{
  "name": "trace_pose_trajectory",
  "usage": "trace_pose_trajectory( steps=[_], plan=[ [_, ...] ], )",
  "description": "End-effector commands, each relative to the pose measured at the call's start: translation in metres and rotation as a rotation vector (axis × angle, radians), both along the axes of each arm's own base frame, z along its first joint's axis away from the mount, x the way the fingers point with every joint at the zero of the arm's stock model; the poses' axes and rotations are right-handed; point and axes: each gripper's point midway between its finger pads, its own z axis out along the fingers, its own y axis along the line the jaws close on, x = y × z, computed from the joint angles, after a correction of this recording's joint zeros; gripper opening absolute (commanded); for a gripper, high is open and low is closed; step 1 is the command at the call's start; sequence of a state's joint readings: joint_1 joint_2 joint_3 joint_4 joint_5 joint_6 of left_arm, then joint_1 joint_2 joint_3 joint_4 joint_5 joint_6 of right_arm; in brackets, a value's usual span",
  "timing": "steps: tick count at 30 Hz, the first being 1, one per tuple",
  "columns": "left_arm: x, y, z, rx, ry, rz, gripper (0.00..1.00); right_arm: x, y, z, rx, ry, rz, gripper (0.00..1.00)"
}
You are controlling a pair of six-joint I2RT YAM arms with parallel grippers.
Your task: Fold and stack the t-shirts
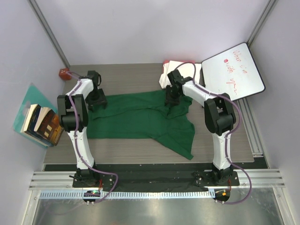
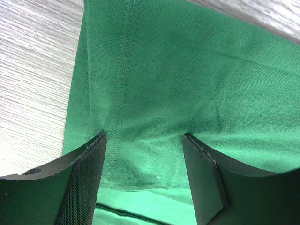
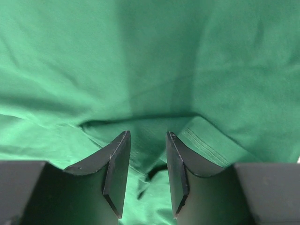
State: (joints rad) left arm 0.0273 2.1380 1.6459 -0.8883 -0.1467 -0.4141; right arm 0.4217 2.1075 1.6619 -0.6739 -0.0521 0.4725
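Green t-shirt (image 1: 136, 119) meets wide-spread left claw (image 2: 144, 135) and narrower right claw (image 3: 148, 133).

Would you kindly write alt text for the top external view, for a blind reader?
A dark green t-shirt lies spread on the wooden table, with the left gripper at its left edge and the right gripper over its far right part. A cream-white folded bundle sits at the far edge beside a whiteboard.

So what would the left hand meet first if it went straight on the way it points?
The green shirt: the left hand points at it near its stitched edge, apparently very close, though depth is unclear.
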Motion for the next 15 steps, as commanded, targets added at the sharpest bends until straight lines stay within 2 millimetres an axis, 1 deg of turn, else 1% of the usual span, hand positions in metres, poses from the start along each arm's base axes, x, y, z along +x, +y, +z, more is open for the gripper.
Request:
trace_pose_trajectory(
  steps=[1, 3, 5, 6, 8, 11, 15],
  plan=[
    [0.004, -0.007, -0.006, 0.001, -0.017, -0.015, 0.68, -0.009, -0.006, 0.029, 0.005, -0.05, 0.002, 0.42],
    [0.003, -0.006, -0.007, 0.005, -0.014, -0.014, 0.68, -0.016, -0.009, 0.03, 0.004, -0.044, 0.0, 0.42],
    [0.003, -0.006, -0.006, 0.008, -0.015, -0.015, 0.68, -0.021, -0.009, 0.039, 0.019, -0.057, -0.002, 0.43],
    [0.003, -0.006, -0.006, 0.008, -0.015, -0.016, 0.68, -0.025, -0.01, 0.037, 0.019, -0.046, -0.001, 0.43],
    [0.003, -0.006, -0.007, 0.008, -0.013, -0.016, 0.68, -0.028, -0.01, 0.04, 0.031, -0.048, 0.001, 0.43],
    [0.003, -0.006, -0.008, 0.009, -0.011, -0.015, 0.67, -0.031, -0.011, 0.035, 0.028, -0.04, -0.004, 0.44],
    [0.001, -0.003, -0.009, 0.019, -0.004, -0.014, 0.67, -0.03, -0.005, 0.026, 0.046, -0.019, -0.004, 0.45]
  ],
)
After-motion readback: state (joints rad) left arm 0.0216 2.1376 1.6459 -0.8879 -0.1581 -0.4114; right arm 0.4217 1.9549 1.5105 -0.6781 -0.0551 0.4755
